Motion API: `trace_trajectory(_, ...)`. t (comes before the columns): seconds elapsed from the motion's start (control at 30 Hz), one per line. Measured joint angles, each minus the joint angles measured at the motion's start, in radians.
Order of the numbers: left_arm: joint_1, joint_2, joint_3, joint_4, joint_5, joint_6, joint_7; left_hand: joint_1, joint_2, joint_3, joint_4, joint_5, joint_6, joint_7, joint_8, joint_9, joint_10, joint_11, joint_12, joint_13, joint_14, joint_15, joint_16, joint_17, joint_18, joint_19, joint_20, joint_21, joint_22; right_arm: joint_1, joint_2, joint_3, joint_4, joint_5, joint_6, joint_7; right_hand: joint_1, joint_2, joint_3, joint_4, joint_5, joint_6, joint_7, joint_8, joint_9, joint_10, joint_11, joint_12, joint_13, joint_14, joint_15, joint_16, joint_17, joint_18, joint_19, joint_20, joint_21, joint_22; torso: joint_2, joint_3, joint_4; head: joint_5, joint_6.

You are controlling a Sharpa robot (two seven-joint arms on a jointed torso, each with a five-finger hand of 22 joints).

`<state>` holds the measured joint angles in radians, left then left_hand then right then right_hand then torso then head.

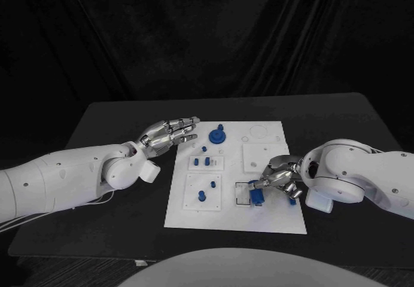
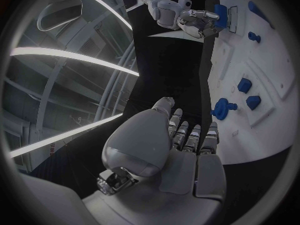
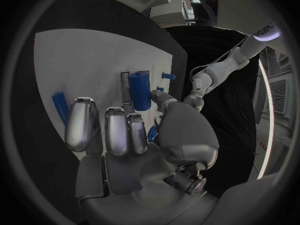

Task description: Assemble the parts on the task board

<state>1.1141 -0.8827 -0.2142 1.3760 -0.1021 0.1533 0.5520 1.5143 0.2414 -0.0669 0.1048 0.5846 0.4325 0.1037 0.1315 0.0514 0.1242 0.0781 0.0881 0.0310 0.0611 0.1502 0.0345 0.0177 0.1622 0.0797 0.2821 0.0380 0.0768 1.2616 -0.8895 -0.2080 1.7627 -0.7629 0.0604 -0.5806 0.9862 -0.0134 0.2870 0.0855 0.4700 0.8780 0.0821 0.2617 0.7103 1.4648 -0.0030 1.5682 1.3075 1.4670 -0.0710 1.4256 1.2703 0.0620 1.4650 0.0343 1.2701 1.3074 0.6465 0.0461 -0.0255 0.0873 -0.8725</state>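
The white task board (image 1: 269, 216) lies in the middle of the table. My right hand (image 1: 282, 177) is over its right half and pinches a blue cylinder (image 1: 256, 195) between thumb and finger, over a square recess. In the right wrist view the cylinder (image 3: 139, 89) sticks out past the fingertips, and another blue cylinder (image 3: 60, 107) lies on the board beside my right hand (image 3: 128, 135). My left hand (image 1: 169, 134) hovers open at the board's upper left edge, near a round blue part (image 1: 218, 136), holding nothing.
Small blue pegs (image 1: 203, 161) stand in a plate on the board's left half, and another blue peg (image 1: 201, 195) stands in the plate below. The left wrist view shows the round part (image 2: 222, 107) just beyond my left hand's fingertips (image 2: 187, 135). Bare black table surrounds the board.
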Motion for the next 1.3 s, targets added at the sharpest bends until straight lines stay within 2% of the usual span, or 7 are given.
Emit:
trace_trajectory(0.07,0.000,0.000,0.000,-0.001,0.000,0.000,-0.001,0.000,0.000,0.000,0.000,0.000,0.000,0.000,0.000,0.000,0.000,0.000,0.000,0.000,0.003,0.003,0.000,0.001,0.000,0.000,0.000,0.000,0.000,0.000,0.007,0.000,-0.007,0.003,0.002,-0.002,-0.011,0.005,0.000,0.000,-0.027,-0.009,0.001,0.005,0.000,0.000,0.000,0.000,0.000,0.000,0.000,0.000,-0.003,0.000,0.000,0.000,0.000,0.000,0.000,0.0000,-0.0004,0.003,0.000)
trace_trajectory(0.13,0.000,0.000,0.000,-0.002,0.000,0.000,-0.001,0.000,0.000,0.000,0.000,0.000,0.000,0.000,0.000,0.000,0.000,0.000,0.000,0.000,0.004,0.004,0.000,0.001,0.000,0.000,0.000,0.000,0.000,0.000,0.013,0.000,-0.011,0.005,0.004,-0.002,-0.017,0.001,0.016,-0.016,-0.034,-0.010,0.001,0.006,0.000,0.000,0.000,0.000,0.000,0.000,0.000,0.000,-0.004,0.000,0.000,0.000,-0.004,0.000,0.000,0.0001,-0.0012,0.006,0.000)
trace_trajectory(0.33,0.000,0.001,0.000,-0.005,0.000,0.001,-0.002,0.000,0.000,0.000,0.000,0.000,0.000,0.000,0.000,0.000,0.000,0.000,0.000,0.000,0.004,0.004,0.000,0.001,0.000,0.000,0.000,0.000,0.000,-0.002,0.024,0.000,-0.018,0.009,0.004,-0.003,-0.025,0.009,0.012,-0.021,-0.073,-0.020,0.001,0.016,0.000,0.000,0.000,0.000,0.000,0.000,0.000,0.000,-0.009,0.000,0.000,0.000,-0.007,0.000,-0.001,0.0003,-0.0015,0.008,0.000)
trace_trajectory(0.53,0.000,0.005,0.000,-0.007,0.000,0.002,-0.003,0.000,0.000,0.003,-0.003,0.000,0.000,0.000,0.000,0.000,0.000,0.000,0.000,0.000,0.004,0.004,0.000,0.001,0.000,0.000,0.000,0.000,0.000,-0.004,0.033,0.000,-0.022,0.011,0.004,-0.003,-0.046,0.015,-0.026,0.012,-0.146,-0.029,0.001,0.030,0.001,0.004,0.003,0.000,0.000,0.000,0.000,-0.005,-0.015,0.000,0.000,0.000,-0.020,0.000,-0.001,0.0011,0.0003,0.006,0.000)
trace_trajectory(0.73,0.000,0.007,0.000,-0.009,0.000,0.005,-0.004,0.000,0.000,0.003,-0.003,0.000,0.000,0.000,0.000,0.000,0.000,0.000,0.000,0.000,0.004,0.004,0.000,0.001,0.000,0.000,0.000,0.000,0.000,-0.004,0.038,0.000,-0.025,0.012,0.004,-0.002,-0.056,0.024,-0.046,0.032,-0.161,-0.029,0.000,0.047,0.001,0.004,0.003,0.000,0.000,0.000,0.000,-0.005,-0.015,0.000,0.000,0.000,-0.027,0.000,-0.002,0.0011,0.0003,0.007,0.000)
trace_trajectory(0.97,0.000,0.008,0.000,-0.010,0.000,0.006,-0.005,0.000,0.000,0.003,-0.003,0.000,0.000,0.000,0.000,0.000,0.000,0.000,0.000,0.000,0.004,0.004,0.000,0.001,0.000,0.000,0.000,0.000,0.000,-0.005,0.044,0.000,-0.029,0.012,0.005,-0.002,-0.064,0.017,-0.070,0.050,-0.204,-0.030,-0.002,0.060,0.001,0.004,0.003,0.000,0.000,0.000,0.000,-0.005,-0.019,0.000,0.000,0.000,-0.031,0.000,-0.002,0.0010,-0.0005,0.009,0.000)
trace_trajectory(1.3,0.000,0.010,0.000,-0.011,0.000,0.008,-0.007,0.000,0.000,0.003,-0.003,0.000,0.000,0.000,0.000,0.000,0.000,0.000,0.000,0.001,0.004,0.004,0.000,0.001,0.000,0.000,0.000,0.000,0.000,-0.005,0.053,0.000,-0.033,0.012,0.014,-0.002,-0.075,0.007,-0.126,0.076,-0.306,-0.040,-0.005,0.083,-0.001,0.004,0.003,0.000,0.000,0.000,0.000,-0.008,-0.026,0.000,0.000,0.000,-0.039,0.000,-0.002,0.0008,-0.0016,0.011,0.000)
